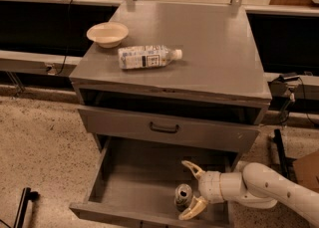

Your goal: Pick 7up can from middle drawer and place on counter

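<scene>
One can [182,195] stands upright in the drawer [134,182], between the spread fingers of the open end effector [186,190], not yet gripped. Risks: a finger nudges it over before closing, or a shallow grip slips on the lift to the table [214,48] above.

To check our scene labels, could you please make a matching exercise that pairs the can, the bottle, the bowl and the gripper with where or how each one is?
Things:
1. 7up can
2. bottle
3. bowl
4. gripper

Places or states:
A. lying on its side on the counter
B. open, low in the open drawer, one finger on each side of the can
C. upright in the open drawer
D. pale, standing on the counter behind the bottle

Pairs: 1-C, 2-A, 3-D, 4-B.
</scene>
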